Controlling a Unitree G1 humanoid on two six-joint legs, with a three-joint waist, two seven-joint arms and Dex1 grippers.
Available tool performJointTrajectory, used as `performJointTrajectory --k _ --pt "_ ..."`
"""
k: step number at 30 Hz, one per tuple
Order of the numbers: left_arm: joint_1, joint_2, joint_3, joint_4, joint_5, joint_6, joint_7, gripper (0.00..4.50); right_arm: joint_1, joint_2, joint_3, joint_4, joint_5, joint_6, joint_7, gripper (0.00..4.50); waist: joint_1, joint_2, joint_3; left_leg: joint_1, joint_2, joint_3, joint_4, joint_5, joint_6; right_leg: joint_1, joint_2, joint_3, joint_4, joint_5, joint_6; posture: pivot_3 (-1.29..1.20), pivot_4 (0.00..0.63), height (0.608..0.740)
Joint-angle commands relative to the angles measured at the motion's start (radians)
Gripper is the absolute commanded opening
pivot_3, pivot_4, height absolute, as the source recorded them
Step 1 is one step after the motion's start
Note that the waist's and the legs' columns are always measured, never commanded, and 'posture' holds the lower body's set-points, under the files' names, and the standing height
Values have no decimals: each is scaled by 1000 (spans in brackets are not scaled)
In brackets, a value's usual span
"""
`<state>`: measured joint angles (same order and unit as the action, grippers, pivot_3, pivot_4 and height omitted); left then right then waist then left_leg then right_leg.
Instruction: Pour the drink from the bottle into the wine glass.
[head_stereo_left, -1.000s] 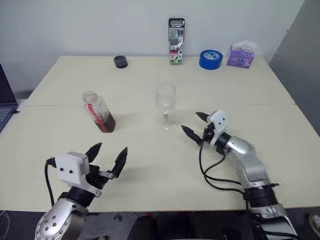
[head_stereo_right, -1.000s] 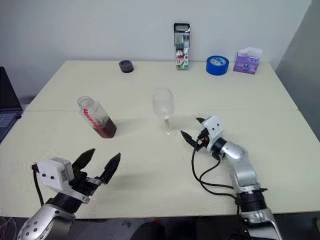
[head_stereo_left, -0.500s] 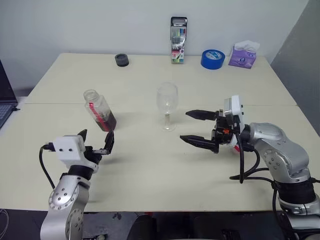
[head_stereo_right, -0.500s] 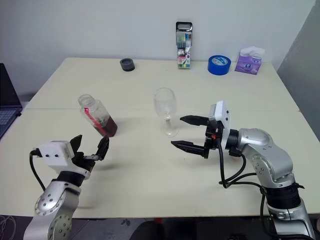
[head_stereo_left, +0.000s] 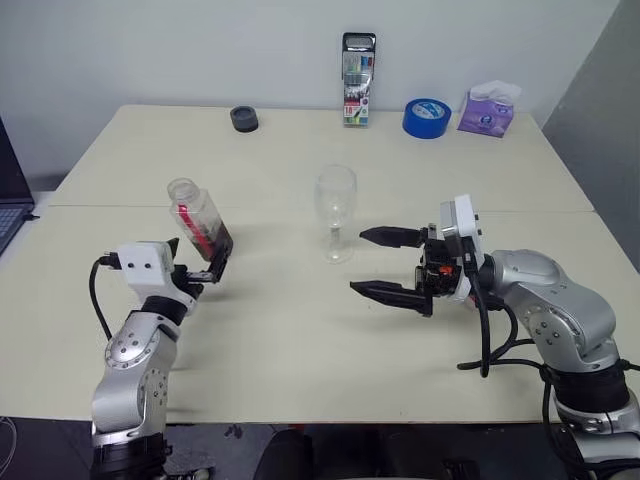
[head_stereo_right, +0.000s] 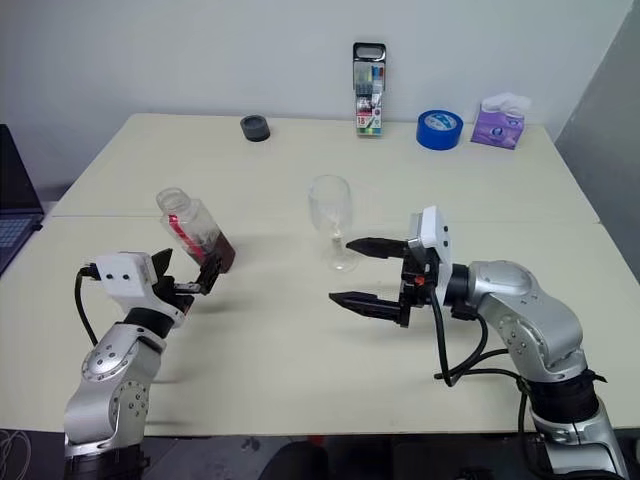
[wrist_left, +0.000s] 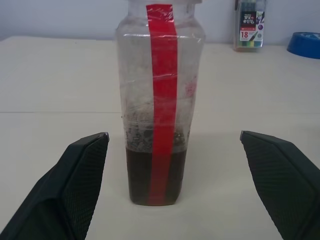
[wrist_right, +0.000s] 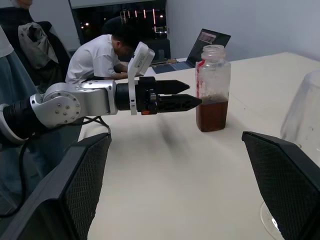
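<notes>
Bottle (wrist_left: 160, 100) just ahead of open left claw (wrist_left: 172, 145) fingers, untouched

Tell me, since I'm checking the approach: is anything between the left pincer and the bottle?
Nothing visible. The left pincer is open, and the bottle stands upright straight ahead of it on bare table.

The left claw (head_stereo_left: 200, 268) reached forward low over the surface, its 2 black fingers spread wide and level, touching nothing. The right claw (head_stereo_left: 382, 263) pointed sideways toward the robot's left, level, forearm bent across in front, its 2 fingers (head_stereo_right: 352, 301) also spread wide apart and empty.
</notes>
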<state>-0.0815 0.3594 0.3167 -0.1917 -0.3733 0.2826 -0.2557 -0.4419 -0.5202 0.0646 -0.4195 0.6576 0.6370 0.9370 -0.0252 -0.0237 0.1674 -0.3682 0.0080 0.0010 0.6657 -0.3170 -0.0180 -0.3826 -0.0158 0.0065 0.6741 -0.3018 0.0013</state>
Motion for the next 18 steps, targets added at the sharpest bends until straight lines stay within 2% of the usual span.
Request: performJointTrajectory --k 1,18 --pt "-45 24 0 38 17 -37 -29 4500 12 3 8 -37 -2 -35 3 4468 0 0 0 0 0 0 0 0 0 0 0 0 0 0 0 0 150 740" --pt "-236 64 -16 362 64 -160 -137 4500 29 25 42 -110 -17 -15 -108 4468 0 -1 0 -7 0 -2 5 2 -4 -7 0 -2 4 0 0 0 150 740"
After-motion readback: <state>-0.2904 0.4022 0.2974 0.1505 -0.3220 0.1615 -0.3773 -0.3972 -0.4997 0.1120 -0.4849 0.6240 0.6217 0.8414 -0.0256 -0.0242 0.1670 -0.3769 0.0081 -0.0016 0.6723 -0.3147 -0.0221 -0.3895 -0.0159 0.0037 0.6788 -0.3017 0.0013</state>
